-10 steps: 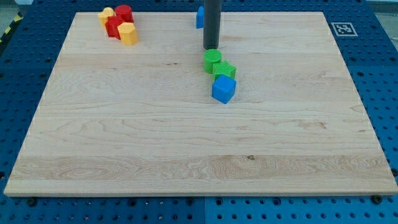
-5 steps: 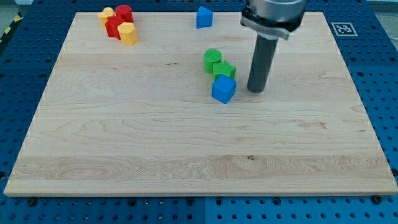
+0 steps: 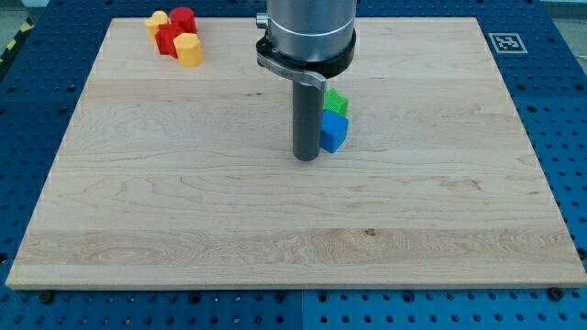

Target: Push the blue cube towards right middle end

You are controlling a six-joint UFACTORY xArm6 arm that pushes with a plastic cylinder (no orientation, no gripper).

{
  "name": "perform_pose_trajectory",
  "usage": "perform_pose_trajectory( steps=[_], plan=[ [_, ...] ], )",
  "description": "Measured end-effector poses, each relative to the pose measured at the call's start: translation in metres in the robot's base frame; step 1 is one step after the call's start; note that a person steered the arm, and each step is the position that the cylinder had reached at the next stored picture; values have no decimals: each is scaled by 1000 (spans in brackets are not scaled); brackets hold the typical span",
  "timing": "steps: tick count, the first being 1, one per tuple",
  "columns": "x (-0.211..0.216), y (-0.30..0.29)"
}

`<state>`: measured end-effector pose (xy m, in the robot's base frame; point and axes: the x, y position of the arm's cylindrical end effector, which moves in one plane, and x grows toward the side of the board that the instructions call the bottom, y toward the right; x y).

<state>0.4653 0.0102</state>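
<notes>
The blue cube [image 3: 334, 132] sits on the wooden board [image 3: 183, 202] a little above the middle, partly hidden by the rod. My tip [image 3: 305, 157] rests on the board just left of the cube and slightly below it, close to or touching its left side. A green block [image 3: 337, 102] shows right above the cube, touching it; the rod and arm hide the other green block.
Red and yellow blocks [image 3: 175, 37] cluster at the board's top left corner. The arm's body [image 3: 305, 37] covers the top middle of the board. A black and white marker [image 3: 503, 42] sits at the top right corner.
The rod has swung from the right side of the blue cube to its left side, lower in the view. The arm now hides the small blue block at the top.
</notes>
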Motion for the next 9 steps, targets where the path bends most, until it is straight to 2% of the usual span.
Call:
perform_pose_trajectory(
  steps=[3, 7, 9],
  plan=[
    [-26, 34],
    [-45, 35],
    [-62, 110]
  ],
)
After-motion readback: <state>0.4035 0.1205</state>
